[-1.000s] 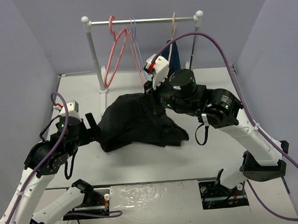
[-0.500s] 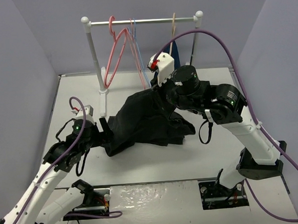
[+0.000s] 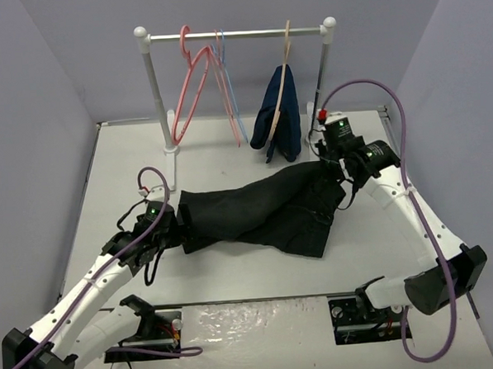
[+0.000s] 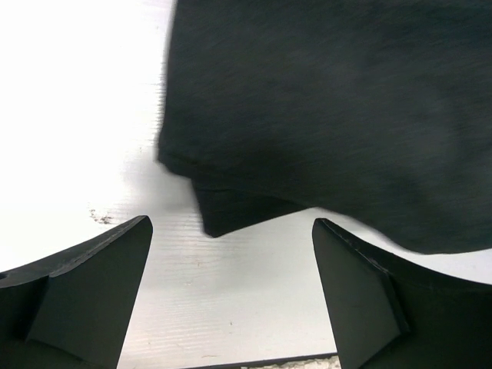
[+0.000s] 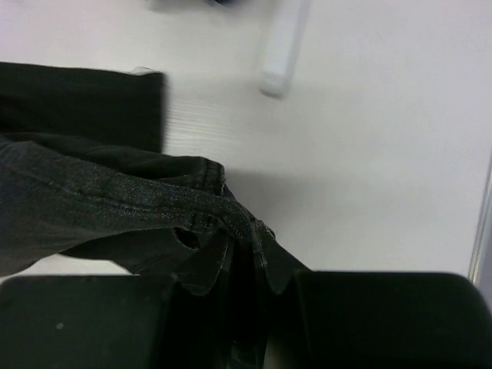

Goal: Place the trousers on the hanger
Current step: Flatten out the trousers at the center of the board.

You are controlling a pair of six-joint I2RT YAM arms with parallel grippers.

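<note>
The black trousers [image 3: 260, 210] lie stretched out across the table, legs to the left and waist to the right. My right gripper [image 3: 334, 168] is shut on the bunched waistband [image 5: 223, 211], which runs down between its jaws [image 5: 254, 307]. My left gripper [image 3: 173, 226] is open at the leg end. In the left wrist view the hem corner [image 4: 223, 215] lies just ahead of the gap between the wide-apart fingers [image 4: 92, 284], over bare table. The pink hanger [image 3: 193, 84] hangs at the left of the rail [image 3: 239, 34], empty.
A thin light-blue hanger [image 3: 229, 94] hangs beside the pink one. Further right, a tan hanger [image 3: 286, 46] carries a navy garment [image 3: 277, 113]. The rack's white posts [image 3: 153, 98] stand at the back; one foot [image 5: 280, 46] shows ahead of my right gripper. Grey walls enclose the table.
My right gripper has pulled the waistband right and down, drawing the trousers out flat and uncovering the navy garment. My left arm has followed rightwards to the leg end, still open.
</note>
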